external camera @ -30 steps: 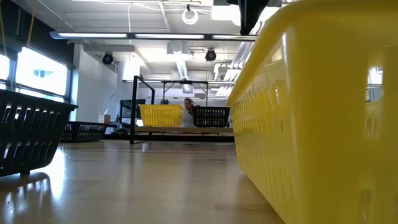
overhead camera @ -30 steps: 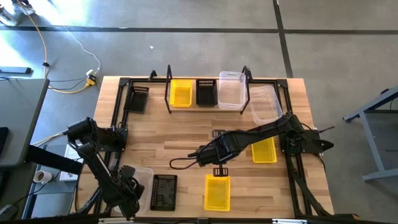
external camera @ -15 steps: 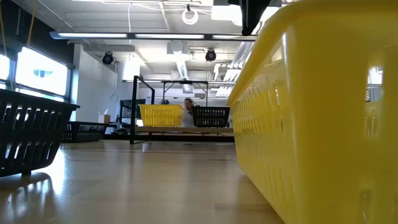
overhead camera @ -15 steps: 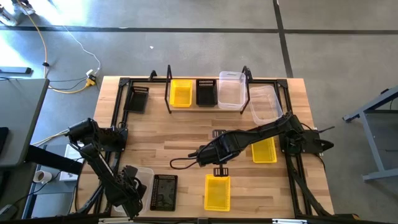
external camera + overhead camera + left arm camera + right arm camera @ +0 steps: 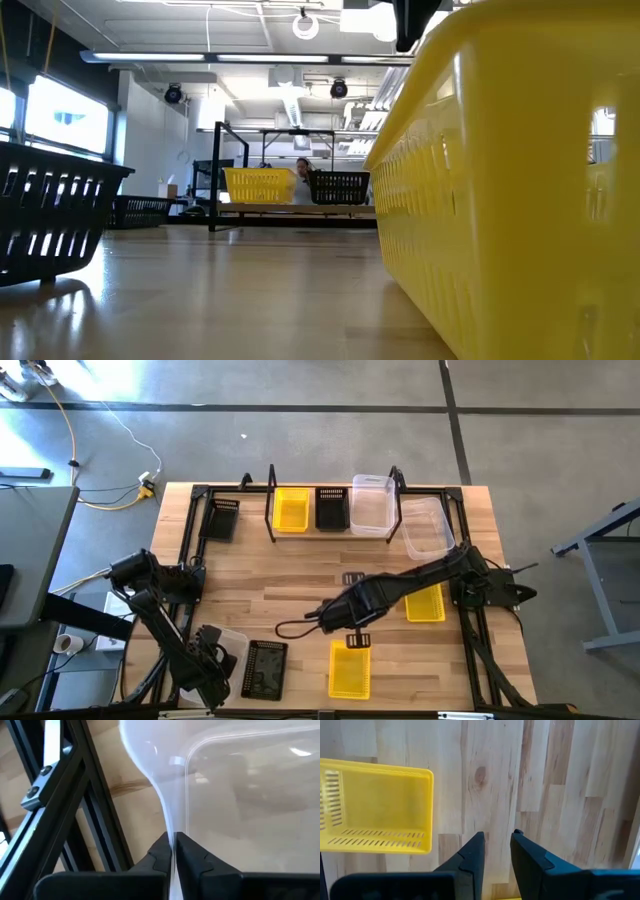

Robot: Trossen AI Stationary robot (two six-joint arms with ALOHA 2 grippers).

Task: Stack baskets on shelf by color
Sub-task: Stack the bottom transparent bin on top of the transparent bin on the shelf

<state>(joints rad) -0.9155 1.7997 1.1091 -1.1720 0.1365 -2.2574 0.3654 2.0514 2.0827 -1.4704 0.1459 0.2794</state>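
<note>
Table near edge: left fingers [image 5: 172,851] pinch clear basket [image 5: 228,650] rim; right fingers [image 5: 496,851] slightly parted, empty

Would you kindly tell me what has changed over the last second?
The right gripper has moved toward the near yellow basket, fingers apart and empty. The near black basket has turned slightly. The left gripper has closed on the clear basket; the shelf is unchanged.

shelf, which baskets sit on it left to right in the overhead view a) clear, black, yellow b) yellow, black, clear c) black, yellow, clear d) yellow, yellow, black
b: in the high view the shelf holds a yellow basket, then a black basket, then a clear basket at its right end.
</note>
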